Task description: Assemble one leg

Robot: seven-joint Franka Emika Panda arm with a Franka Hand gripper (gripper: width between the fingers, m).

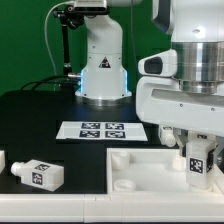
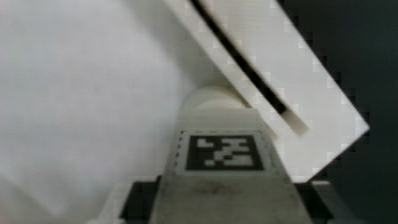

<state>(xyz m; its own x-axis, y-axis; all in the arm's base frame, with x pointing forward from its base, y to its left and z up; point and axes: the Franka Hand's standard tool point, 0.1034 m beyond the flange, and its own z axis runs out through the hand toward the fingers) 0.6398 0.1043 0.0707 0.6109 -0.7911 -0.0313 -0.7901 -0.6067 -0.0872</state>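
My gripper (image 1: 198, 160) is shut on a leg (image 1: 197, 162), a small white peg with a black-and-white tag. I hold it upright over the near right part of the wide white panel (image 1: 140, 168). In the wrist view the leg (image 2: 224, 150) fills the space between my fingers (image 2: 164, 195), its rounded end close to the panel (image 2: 89, 100) and beside the panel's raised edge (image 2: 285, 80). Whether the leg touches the panel I cannot tell. Another leg (image 1: 38, 174) lies on its side on the black table at the exterior view's left.
The marker board (image 1: 100, 130) lies flat behind the panel. The robot base (image 1: 102, 70) stands at the back. A further white part (image 1: 2, 160) shows at the left edge. A round socket (image 1: 124, 184) sits near the panel's near left corner.
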